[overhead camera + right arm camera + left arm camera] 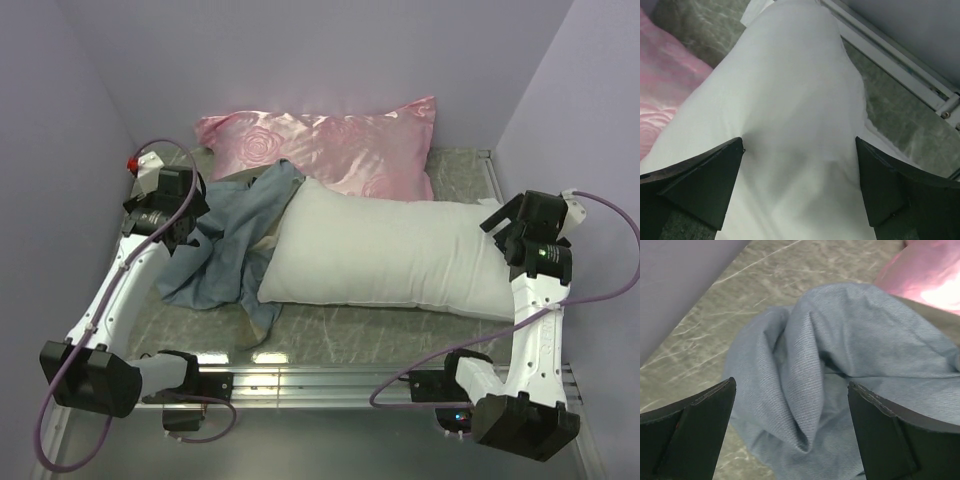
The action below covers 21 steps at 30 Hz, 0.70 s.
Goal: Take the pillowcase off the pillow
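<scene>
The pillowcase [225, 240] lies crumpled at the left, grey-blue inside showing, its edge draped against the left end of the bare off-white pillow [380, 250]. My left gripper [190, 225] is open just above the cloth heap. In the left wrist view the jaws [791, 385] stand wide apart over a fold of the pillowcase [840, 350], gripping nothing. My right gripper [497, 222] is open at the pillow's right end. In the right wrist view it [799, 142] straddles the pillow [790, 90] without pinching it.
A shiny pink rose-patterned pillow [330, 145] lies at the back, touching the white one; it also shows in both wrist views [930, 270] [660, 90]. A metal rail [330, 380] runs along the front edge. Lilac walls close in left, back and right.
</scene>
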Tool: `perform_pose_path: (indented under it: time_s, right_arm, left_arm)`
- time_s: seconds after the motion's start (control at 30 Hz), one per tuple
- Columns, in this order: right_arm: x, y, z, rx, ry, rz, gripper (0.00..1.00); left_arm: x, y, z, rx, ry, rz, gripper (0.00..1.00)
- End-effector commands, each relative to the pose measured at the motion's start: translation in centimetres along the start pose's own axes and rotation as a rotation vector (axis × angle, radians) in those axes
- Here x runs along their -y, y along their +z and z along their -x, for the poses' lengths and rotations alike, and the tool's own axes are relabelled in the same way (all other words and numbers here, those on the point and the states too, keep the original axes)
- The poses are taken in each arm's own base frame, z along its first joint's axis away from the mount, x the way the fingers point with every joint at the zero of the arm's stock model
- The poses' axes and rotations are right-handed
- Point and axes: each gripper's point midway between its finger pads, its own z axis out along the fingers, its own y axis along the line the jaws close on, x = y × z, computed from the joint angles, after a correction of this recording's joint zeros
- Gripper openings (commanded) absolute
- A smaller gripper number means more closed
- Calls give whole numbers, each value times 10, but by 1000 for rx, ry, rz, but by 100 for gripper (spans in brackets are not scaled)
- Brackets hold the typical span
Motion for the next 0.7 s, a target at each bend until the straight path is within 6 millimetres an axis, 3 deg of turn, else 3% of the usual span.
perform_pose_path:
  time_s: [0.0,0.17,0.33,0.43,0.47,0.53,0.67]
  right_arm:
    - [10,-6,5,22,37,-73,98]
    - [26,-16,12,52,69,-169,100]
    - [13,-34,19,59,47,-75,100]
    - [-22,-50,14,11,-16,145,100]
    - [-44,-61,8,-12,-36,283,100]
    - [-69,-77,-2,-24,-61,438,100]
    - [-111,-108,-24,-54,-75,648,100]
  left_arm:
    - [-3,-6,11,20,1,9,99]
    - [31,-31,17,13,-12,-258,99]
    - [52,-49,9,-27,31,-399,99]
    - [62,-65,8,-30,17,-492,99]
    - [69,-74,5,-44,16,-547,99]
    - [78,-90,1,-47,14,-620,99]
    - [82,-111,-6,-47,26,-691,99]
